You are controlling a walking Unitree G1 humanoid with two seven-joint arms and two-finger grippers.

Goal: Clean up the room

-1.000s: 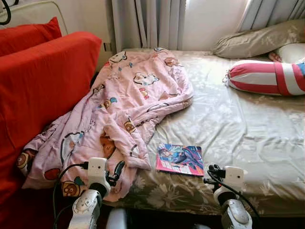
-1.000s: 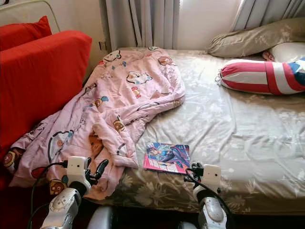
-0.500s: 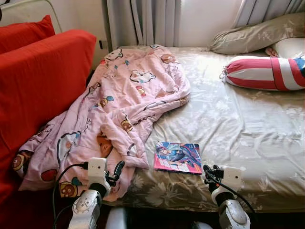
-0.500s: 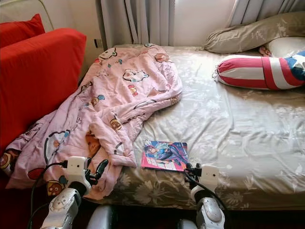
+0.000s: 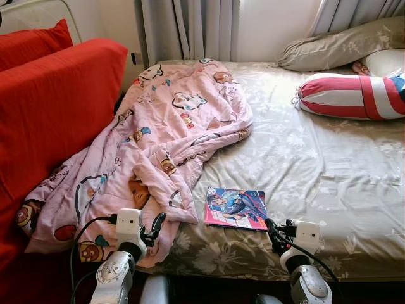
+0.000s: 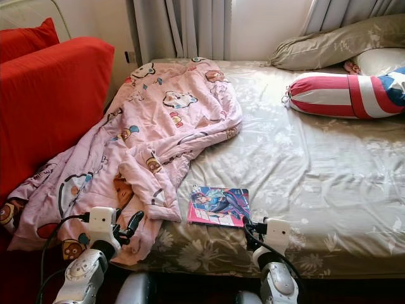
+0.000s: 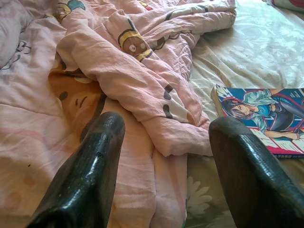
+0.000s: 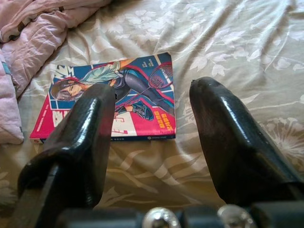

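Observation:
A colourful comic book point(image 5: 236, 208) lies flat near the front edge of the bed point(image 5: 329, 171), beside a rumpled pink cartoon-print blanket point(image 5: 158, 139). My right gripper point(image 5: 273, 229) hovers open just in front of the book's right corner; in the right wrist view the book point(image 8: 118, 97) sits between and beyond its black fingers point(image 8: 228, 142). My left gripper point(image 5: 155, 227) is open over the blanket's lower hem, with the pink folds point(image 7: 142, 85) ahead of its fingers point(image 7: 90, 175) and the book point(image 7: 266, 114) off to one side.
A red sofa point(image 5: 50, 107) with a red cushion point(image 5: 35, 41) stands against the bed's left side. A striped red, white and blue bolster point(image 5: 351, 96) and an olive pillow point(image 5: 342, 47) lie at the head. Grey curtains point(image 5: 190, 28) hang behind.
The camera shifted slightly over the first half second, moving the whole scene up and left. My right gripper has edged a little left, closer to the book. The left arm stays put.

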